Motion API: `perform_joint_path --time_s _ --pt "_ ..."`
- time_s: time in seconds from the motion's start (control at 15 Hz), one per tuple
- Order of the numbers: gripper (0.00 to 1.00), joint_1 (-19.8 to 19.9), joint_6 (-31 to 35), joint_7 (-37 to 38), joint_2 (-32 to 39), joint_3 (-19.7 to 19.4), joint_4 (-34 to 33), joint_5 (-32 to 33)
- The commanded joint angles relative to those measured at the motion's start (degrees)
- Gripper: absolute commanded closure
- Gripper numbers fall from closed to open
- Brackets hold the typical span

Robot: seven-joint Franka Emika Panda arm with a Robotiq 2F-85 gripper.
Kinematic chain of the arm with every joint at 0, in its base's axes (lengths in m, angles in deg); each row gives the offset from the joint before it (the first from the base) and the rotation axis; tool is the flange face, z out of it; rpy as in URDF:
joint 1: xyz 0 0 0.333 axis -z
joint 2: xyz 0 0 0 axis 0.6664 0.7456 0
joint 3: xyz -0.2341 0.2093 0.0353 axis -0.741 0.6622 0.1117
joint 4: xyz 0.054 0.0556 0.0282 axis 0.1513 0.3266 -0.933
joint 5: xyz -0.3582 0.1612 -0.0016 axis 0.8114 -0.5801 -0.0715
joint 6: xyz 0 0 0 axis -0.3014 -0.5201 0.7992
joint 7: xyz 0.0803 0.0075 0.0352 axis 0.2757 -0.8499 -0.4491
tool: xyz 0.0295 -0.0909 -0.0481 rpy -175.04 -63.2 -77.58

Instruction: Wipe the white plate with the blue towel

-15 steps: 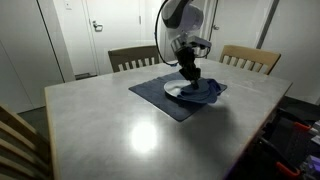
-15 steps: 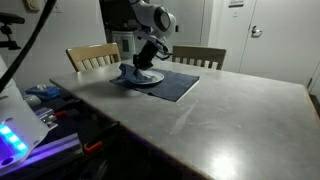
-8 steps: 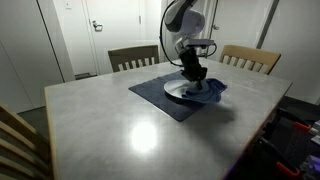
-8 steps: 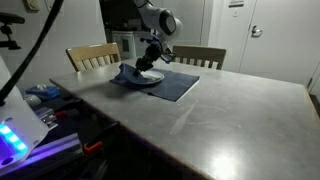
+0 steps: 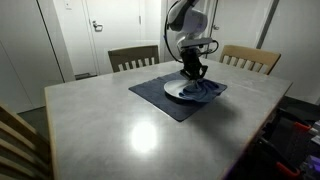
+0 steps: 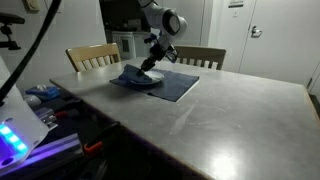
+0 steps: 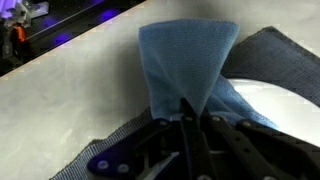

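A white plate (image 5: 178,93) lies on a dark blue placemat (image 5: 160,98) at the table's far side; it also shows in an exterior view (image 6: 152,79) and in the wrist view (image 7: 268,98). My gripper (image 5: 192,72) stands over the plate and is shut on the blue towel (image 5: 203,91). In the wrist view the fingers (image 7: 190,112) pinch the towel (image 7: 185,60), which spreads out ahead of them over the plate and mat. In an exterior view the towel (image 6: 131,77) trails off the plate's side below the gripper (image 6: 151,64).
A grey table (image 5: 120,125) carries the mat. Two wooden chairs (image 5: 133,57) (image 5: 250,58) stand behind it, another (image 5: 18,140) at the near corner. Equipment with blue lights (image 6: 25,125) sits beside the table.
My gripper has turned nearly in place over the plate, still holding the towel.
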Motion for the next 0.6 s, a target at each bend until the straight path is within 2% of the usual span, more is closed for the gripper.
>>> perform_joint_path --time_s 0.0,0.27,0.53 --pt "0.98 -1.2 2.0 3.9 0.7 -1.6 -0.5 -0.7" --pt "0.98 -2.2 3.4 6.6 1.1 -2.7 -1.9 1.1" --pt "0.98 -3.2 8.4 2.7 1.6 -2.2 -3.6 4.7"
